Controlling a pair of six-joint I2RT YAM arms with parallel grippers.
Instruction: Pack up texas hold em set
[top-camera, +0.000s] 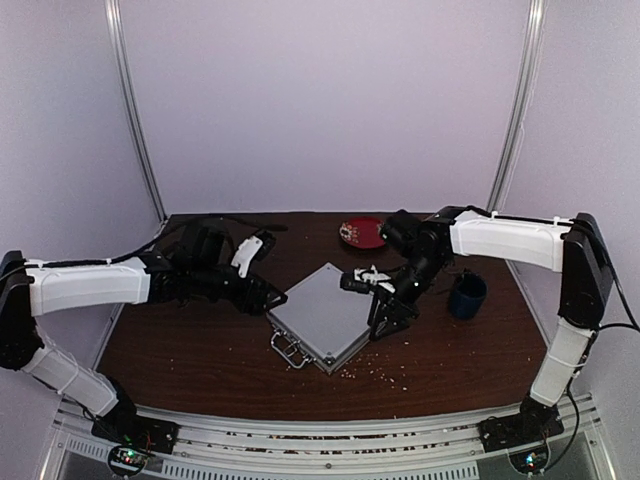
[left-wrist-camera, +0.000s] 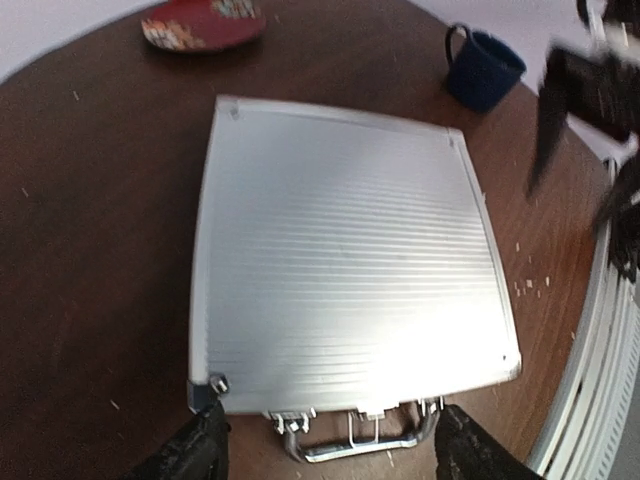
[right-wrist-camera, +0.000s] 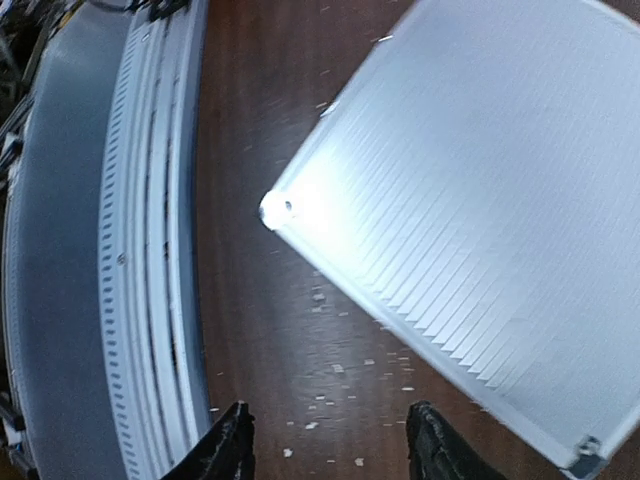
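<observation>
The texas hold em set shows as a silver ribbed case, lid shut, lying flat in the middle of the brown table. Its metal handle points toward the near edge. My left gripper hovers open at the handle side, its two black fingers standing wide on either side of the handle and latches without touching them. In the top view it sits at the case's left corner. My right gripper is open over bare table beside the case's right edge, with nothing between its fingers.
A red plate lies at the back of the table behind the case. A dark blue mug stands right of the right gripper. Pale crumbs are scattered on the wood by the near corner. The metal rail runs along the near edge.
</observation>
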